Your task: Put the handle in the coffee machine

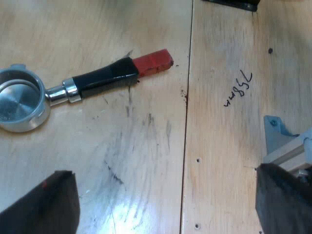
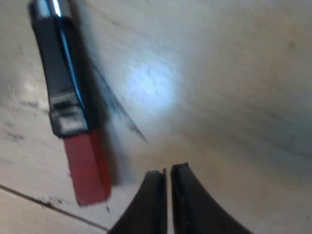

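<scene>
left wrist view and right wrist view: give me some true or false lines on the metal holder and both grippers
1. The round metal holder with a black handle ending in red lies loose on the pale wooden table. True.
2. The left gripper is shut on the handle. False: its fingers stand wide apart over bare table, clear of the holder.
3. The right gripper has its fingers closed together with nothing between them. True.
4. The right gripper clamps the handle's red end. False: it sits near the red end but apart from it.
5. The holder's bowl is heaped with coffee grounds. False: bare shiny metal shows inside.
</scene>
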